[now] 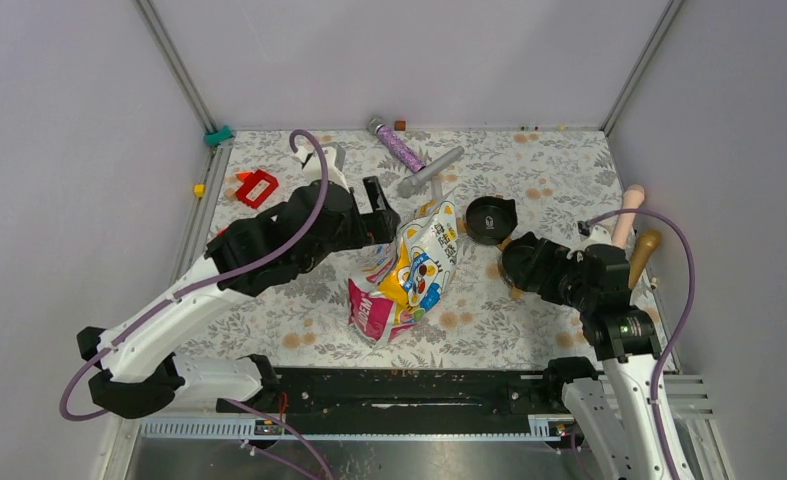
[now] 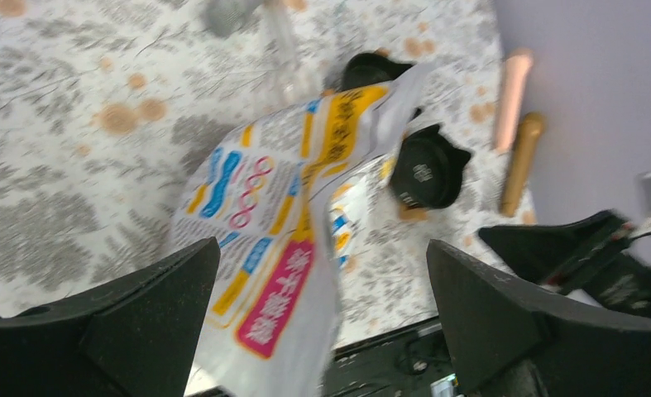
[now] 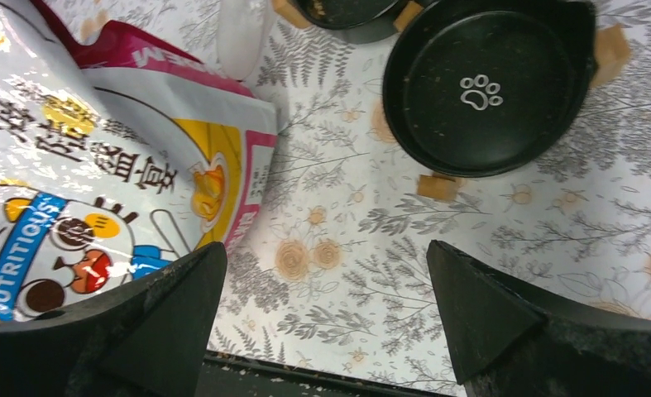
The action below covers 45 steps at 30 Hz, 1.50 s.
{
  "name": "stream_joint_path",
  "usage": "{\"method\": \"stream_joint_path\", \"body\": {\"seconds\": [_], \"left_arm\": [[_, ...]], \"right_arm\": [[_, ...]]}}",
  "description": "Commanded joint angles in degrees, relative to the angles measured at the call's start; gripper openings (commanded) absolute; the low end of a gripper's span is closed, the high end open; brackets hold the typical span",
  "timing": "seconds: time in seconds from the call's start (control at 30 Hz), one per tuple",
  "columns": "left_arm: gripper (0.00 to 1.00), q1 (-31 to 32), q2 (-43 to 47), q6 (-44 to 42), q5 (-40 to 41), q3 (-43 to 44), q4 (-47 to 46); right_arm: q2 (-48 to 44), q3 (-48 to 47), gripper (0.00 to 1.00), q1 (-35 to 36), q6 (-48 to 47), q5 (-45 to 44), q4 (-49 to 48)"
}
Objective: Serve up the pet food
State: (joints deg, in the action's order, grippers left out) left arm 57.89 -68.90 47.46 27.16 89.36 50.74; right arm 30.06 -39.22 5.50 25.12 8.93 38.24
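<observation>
A floral mat [image 1: 529, 335] covered the table, which was enclosed by plain pale walls.

Top view: a printed bag [image 1: 409, 275] lay crumpled near the centre of the mat. The left arm [image 1: 269, 245] reached to the bag's far left edge. The right arm [image 1: 614, 310] extended toward the area right of the bag. A black far bowl [image 1: 491, 218] sat just beyond the bag's far right corner. The pet food could not be made out in any view, because the bag hid its contents.

Left wrist view: the left gripper [image 2: 322, 248] stood with its fingers spread wide. The bag ran down between them, closer to the left finger. Contact could not be determined. A paw-print bowl [image 2: 425, 169] sat right of the bag.

Right wrist view: the right gripper [image 3: 322, 248] stood with its fingers spread wide above bare mat, pinching nothing. The bag lay to the left. The paw-print bowl lay ahead to the right, and its floor showed a white paw mark and fine specks.
</observation>
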Motion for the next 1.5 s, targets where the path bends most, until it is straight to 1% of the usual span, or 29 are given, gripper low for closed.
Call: {"method": "stream_joint_path", "body": {"seconds": [0.0,0.1,0.17,0.23,0.3,0.4,0.43,0.5,0.53,0.6,0.67,0.73,0.8,0.97,1.03,1.13,1.2,1.23,1.3,1.33,1.43,1.47], "left_arm": [[0.99,-2.18,2.10,-2.61,1.94,-5.92,6.57],[0.99,-7.51,5.65,-0.58,0.74,-13.20,6.41],[0.99,-11.54,8.46,0.05,0.05,-18.23,4.84],[0.99,-15.55,11.28,0.76,-1.66,-22.64,2.75],[0.99,-19.71,13.72,1.79,-3.62,-26.00,1.29],[0.99,-21.94,17.07,2.15,-5.28,-32.18,-5.03],[0.99,-22.42,17.07,2.70,-6.95,-34.45,-8.20],[0.99,-22.98,15.77,2.18,-14.42,-39.12,-14.52],[0.96,-23.06,14.65,1.78,-19.88,-41.25,-17.96],[0.88,-23.01,11.58,1.82,-29.30,-44.55,-24.38],[0.82,-23.01,8.71,1.99,-34.02,-46.40,-27.38],[0.72,-22.99,7.06,1.71,-35.97,-47.53,-27.81],[0.69,-22.40,7.24,2.22,-36.86,-49.23,-28.25],[0.68,-15.67,11.26,6.75,-36.27,-54.13,-33.13],[0.67,-12.07,11.68,8.97,-35.95,-55.31,-35.65],[0.66,-7.04,11.40,11.61,-33.53,-55.42,-36.22],[0.65,-4.87,11.17,13.27,-32.43,-55.36,-36.37],[0.65,-4.32,11.22,13.90,-31.94,-55.38,-36.24],[0.65,-4.08,11.69,14.29,-30.28,-55.38,-35.15],[0.65,-4.10,12.15,14.20,-28.56,-54.85,-33.37],[0.65,-4.08,13.40,13.47,-22.57,-52.70,-27.01],[0.66,-4.10,13.82,13.19,-21.31,-52.11,-25.69]], "right_arm": [[4.24,-4.41,1.00,-0.14,1.06,10.15,-2.44],[6.68,-3.51,1.00,0.14,4.85,16.19,-6.47],[8.19,-2.04,0.99,1.69,6.27,17.67,-8.87],[10.13,-1.14,0.99,5.15,6.49,15.23,-9.67],[12.42,-0.71,0.99,10.39,6.18,11.21,-9.87],[16.20,0.49,0.99,17.23,8.00,9.89,-13.07],[17.73,1.16,0.99,18.47,9.10,10.01,-14.59],[19.47,2.37,0.99,19.86,10.66,9.65,-16.88],[20.14,3.27,0.98,20.12,11.22,9.45,-18.28],[21.23,4.99,0.96,20.21,12.05,8.59,-21.06],[22.68,5.76,0.95,20.31,12.52,8.28,-23.18],[24.89,6.10,0.94,20.34,13.07,8.04,-25.08],[27.20,5.90,0.93,20.41,13.46,7.86,-27.44],[34.14,1.90,0.89,20.43,14.51,6.04,-33.78],[38.04,-0.88,0.87,20.43,14.51,5.64,-35.12],[42.54,-4.68,0.83,20.43,15.37,7.10,-36.54],[44.72,-7.26,0.81,20.43,15.69,8.79,-37.71],[45.36,-9.09,0.80,20.43,15.25,8.82,-35.91],[44.73,-11.77,0.80,20.43,12.52,7.48,-31.83],[43.26,-12.36,0.80,20.45,11.32,4.55,-29.75],[36.64,-13.18,0.83,20.44,7.09,-3.26,-24.44],[34.03,-13.49,0.83,20.41,5.58,-4.58,-22.71]]}}
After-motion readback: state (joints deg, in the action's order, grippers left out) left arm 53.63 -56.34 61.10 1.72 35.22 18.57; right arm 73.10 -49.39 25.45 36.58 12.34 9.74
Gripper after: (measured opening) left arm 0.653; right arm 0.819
